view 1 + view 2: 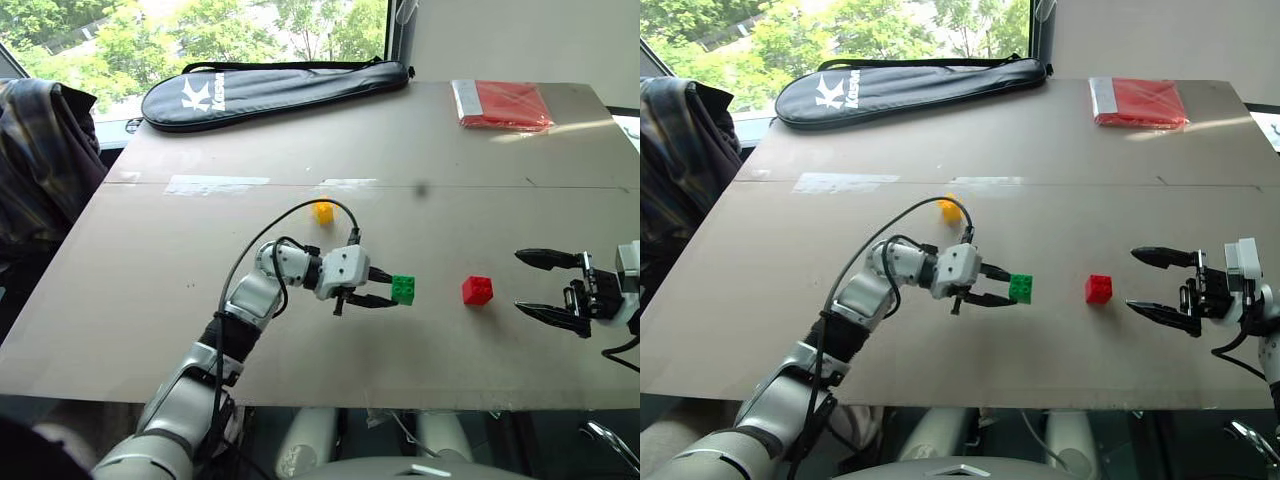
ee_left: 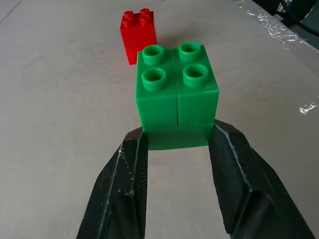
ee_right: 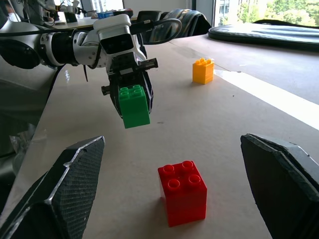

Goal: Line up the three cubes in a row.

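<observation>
The left gripper, mid-frame, has its jaws clamped on the green cube, held clear of the bench. Set it down level just left of the red cube, in line with it. The yellow-orange cube sits above centre. The right gripper waits at right, jaws apart.

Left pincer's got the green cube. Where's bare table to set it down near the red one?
Bare table lies between the green cube, held in the left pincer, and the red cube. More lies between those and the yellow cube. It is tighter right of the red cube, where the open right pincer faces it.
</observation>
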`<state>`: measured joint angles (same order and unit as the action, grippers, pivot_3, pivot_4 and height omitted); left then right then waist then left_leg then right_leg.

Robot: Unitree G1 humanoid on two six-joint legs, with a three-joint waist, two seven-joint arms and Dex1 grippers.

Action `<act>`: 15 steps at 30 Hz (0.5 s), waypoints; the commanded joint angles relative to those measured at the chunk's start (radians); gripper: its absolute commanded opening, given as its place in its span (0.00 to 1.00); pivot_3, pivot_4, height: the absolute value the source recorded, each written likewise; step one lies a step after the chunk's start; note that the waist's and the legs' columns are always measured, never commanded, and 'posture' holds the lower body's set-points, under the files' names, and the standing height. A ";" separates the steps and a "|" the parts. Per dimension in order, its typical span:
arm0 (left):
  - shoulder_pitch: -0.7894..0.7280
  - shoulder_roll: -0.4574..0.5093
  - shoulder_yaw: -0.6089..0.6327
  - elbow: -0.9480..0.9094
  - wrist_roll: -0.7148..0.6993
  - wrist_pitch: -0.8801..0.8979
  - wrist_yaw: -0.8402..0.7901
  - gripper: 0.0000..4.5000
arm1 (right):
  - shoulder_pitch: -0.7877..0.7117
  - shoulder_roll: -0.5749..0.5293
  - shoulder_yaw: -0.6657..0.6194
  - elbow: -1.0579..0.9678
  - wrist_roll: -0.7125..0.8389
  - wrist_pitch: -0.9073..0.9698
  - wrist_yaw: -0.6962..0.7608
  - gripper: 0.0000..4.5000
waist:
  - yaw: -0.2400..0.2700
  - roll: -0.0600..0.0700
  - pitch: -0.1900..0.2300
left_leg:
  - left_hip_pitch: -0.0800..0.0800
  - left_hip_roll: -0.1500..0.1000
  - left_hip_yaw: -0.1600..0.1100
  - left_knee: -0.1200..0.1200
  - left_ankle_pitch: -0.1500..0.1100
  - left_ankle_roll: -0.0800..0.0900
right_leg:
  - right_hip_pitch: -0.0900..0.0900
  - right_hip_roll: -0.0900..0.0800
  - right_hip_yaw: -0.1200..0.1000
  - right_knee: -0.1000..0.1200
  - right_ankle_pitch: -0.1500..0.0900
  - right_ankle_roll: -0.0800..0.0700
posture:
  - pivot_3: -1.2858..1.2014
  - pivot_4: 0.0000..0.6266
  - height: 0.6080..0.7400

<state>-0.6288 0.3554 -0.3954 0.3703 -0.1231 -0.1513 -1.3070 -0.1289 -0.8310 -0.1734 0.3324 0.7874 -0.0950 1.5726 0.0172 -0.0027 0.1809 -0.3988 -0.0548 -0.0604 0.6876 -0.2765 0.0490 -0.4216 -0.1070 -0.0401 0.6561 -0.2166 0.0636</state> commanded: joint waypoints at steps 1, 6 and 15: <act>-0.042 -0.046 -0.006 0.040 0.025 -0.001 0.026 0.27 | 0.033 -0.021 -0.042 -0.011 0.004 -0.032 0.042 1.00 | -0.002 0.000 0.000 | 0.000 0.000 0.000 0.000 0.000 0.000 | 0.000 0.000 0.000 0.000 0.000 0.000 | 0.52 0.24 0.65; -0.046 -0.076 -0.010 0.046 0.048 0.010 0.042 0.27 | 0.059 -0.029 -0.052 0.016 -0.002 -0.062 0.042 1.00 | -0.004 -0.001 0.000 | 0.001 0.000 0.000 0.000 0.000 0.000 | 0.000 0.000 0.001 0.001 0.000 0.000 | 0.52 0.24 0.65; -0.049 -0.072 -0.010 0.061 0.076 0.012 0.028 0.27 | 0.059 -0.038 -0.034 0.048 0.017 -0.100 0.042 1.00 | -0.003 -0.001 0.000 | 0.001 0.000 0.000 0.000 0.000 0.000 | 0.000 0.001 0.000 0.002 0.000 0.001 | 0.52 0.24 0.65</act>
<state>-0.6654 0.2815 -0.4095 0.4290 -0.0426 -0.1317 -1.2723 -0.0629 -0.8488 -0.1928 0.3781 0.7801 -0.1736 1.5725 0.0145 -0.0032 0.1813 -0.3979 -0.0546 -0.0606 0.6879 -0.2765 0.0490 -0.4216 -0.1064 -0.0397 0.6576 -0.2163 0.0642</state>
